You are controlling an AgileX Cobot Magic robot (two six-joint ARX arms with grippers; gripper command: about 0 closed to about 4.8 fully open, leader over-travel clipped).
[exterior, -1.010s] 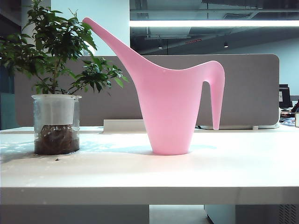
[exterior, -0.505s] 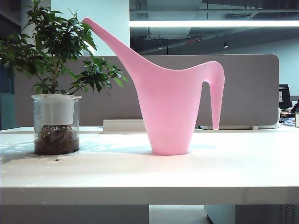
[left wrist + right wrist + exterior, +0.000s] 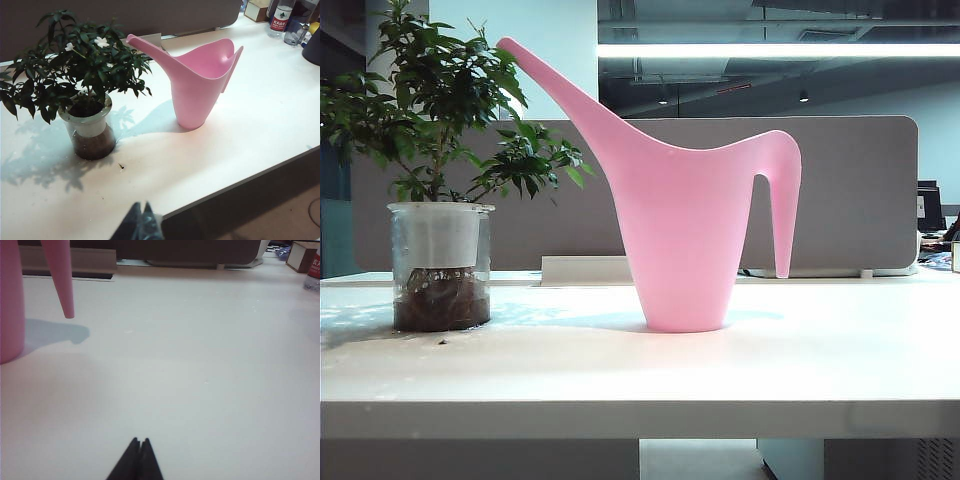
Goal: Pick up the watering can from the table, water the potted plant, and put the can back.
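Exterior view: watering can (image 3: 685,235) upright mid-table (image 3: 640,365), spout aimed at 10 o'clock toward the potted plant (image 3: 440,190) at 9; nothing shifted from a second ago, no arm visible. Left wrist view: left gripper (image 3: 142,225) pinched together, empty, hanging off the front edge, well apart from can (image 3: 197,82) and plant (image 3: 82,95). Right wrist view: right gripper (image 3: 137,460) closed, empty, low over bare table, can's handle (image 3: 60,275) at 11 o'clock. Can already used and put back; no opening needed.

An open-plan office — a white desk (image 3: 640,370) backed by a grey-beige divider panel (image 3: 840,190), a long ceiling strip light (image 3: 780,50) overhead, a monitor (image 3: 929,208) beyond.
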